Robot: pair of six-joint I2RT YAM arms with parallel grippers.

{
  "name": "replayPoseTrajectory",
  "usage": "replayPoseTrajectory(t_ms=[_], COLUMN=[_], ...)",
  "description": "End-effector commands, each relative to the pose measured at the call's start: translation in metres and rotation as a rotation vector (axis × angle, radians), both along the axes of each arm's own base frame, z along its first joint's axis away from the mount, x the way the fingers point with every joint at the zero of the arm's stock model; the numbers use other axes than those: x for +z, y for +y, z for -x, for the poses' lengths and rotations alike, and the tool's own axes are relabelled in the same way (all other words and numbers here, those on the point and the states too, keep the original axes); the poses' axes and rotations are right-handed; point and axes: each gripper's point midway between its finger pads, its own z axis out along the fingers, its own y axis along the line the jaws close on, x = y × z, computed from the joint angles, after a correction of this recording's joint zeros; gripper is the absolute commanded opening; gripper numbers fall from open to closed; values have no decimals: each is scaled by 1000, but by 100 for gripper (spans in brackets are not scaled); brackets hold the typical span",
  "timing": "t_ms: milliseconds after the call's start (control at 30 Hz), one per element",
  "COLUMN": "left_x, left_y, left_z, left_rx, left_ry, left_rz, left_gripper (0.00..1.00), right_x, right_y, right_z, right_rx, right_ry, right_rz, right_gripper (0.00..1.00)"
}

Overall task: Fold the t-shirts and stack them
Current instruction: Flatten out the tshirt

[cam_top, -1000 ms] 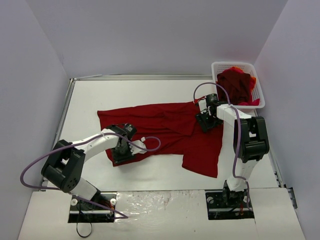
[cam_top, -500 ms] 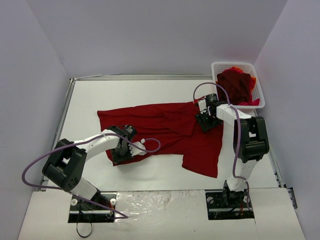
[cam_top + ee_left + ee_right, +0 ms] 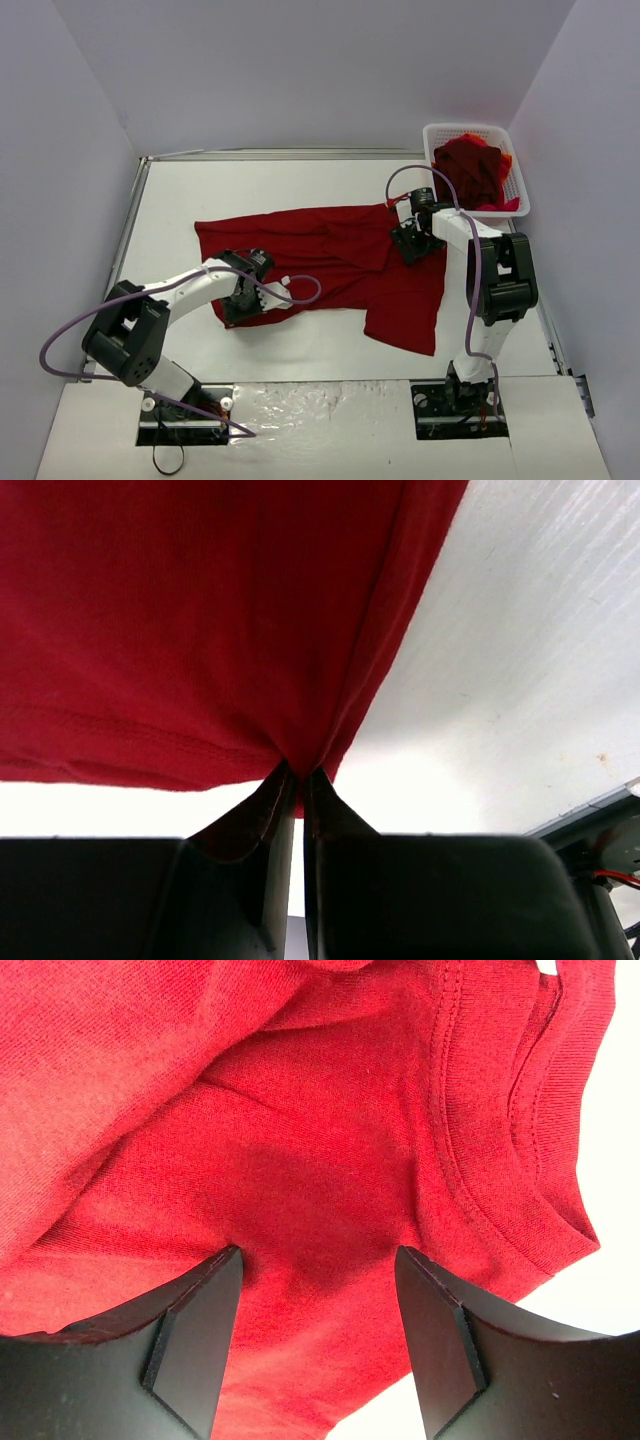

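A dark red t-shirt (image 3: 330, 250) lies spread and rumpled across the middle of the white table. My left gripper (image 3: 240, 303) is at its near left hem and is shut on a pinch of the red cloth (image 3: 200, 630), which bunches into the closed jaws of the gripper (image 3: 298, 772). My right gripper (image 3: 410, 243) rests on the shirt's right end beside the ribbed collar (image 3: 500, 1140). Its fingers (image 3: 205, 1320) stand apart, pressing down on the t-shirt (image 3: 300, 1160) with flat cloth between them. More t-shirts (image 3: 475, 172), dark red and some orange, are heaped in the basket.
The white mesh basket (image 3: 432, 136) stands at the back right corner, against the right wall. Metal rails edge the table (image 3: 300, 185) at the left and back. Purple cables loop from both arms over the shirt.
The left gripper's jaws have closed onto the shirt's near hem. Neither arm has shifted noticeably, and the right gripper stays as it was.
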Motion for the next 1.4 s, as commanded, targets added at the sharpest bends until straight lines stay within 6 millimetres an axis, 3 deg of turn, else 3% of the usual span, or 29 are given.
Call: replayPoseTrajectory(t_ms=[0,200,333,467,800,933,1167,1367], left_x=[33,74,90,88,63,65,95,82], left_y=[-6,-9,-3,-1,6,12,15,25], left_z=[-12,-22,-25,-23,-19,-29,-71,-82], left_rx=[16,45,60,63,72,95,241,312], left_ry=[-75,-169,-214,-206,-159,-228,-457,-461], left_rz=[28,67,51,39,-16,-51,-16,-72], left_gripper=[2,3,2,2,2,2,2,2], right_x=[-24,-22,-21,-19,-14,-11,29,67], right_y=[-10,-9,-8,-8,-8,-10,-4,-12], right_z=[21,20,20,20,19,17,20,39], right_rx=[3,3,5,7,4,1,71,97], right_ry=[101,95,94,88,73,65,11,-30], right_rz=[58,56,53,52,46,56,10,5], right_gripper=[59,59,59,59,59,59,62,64])
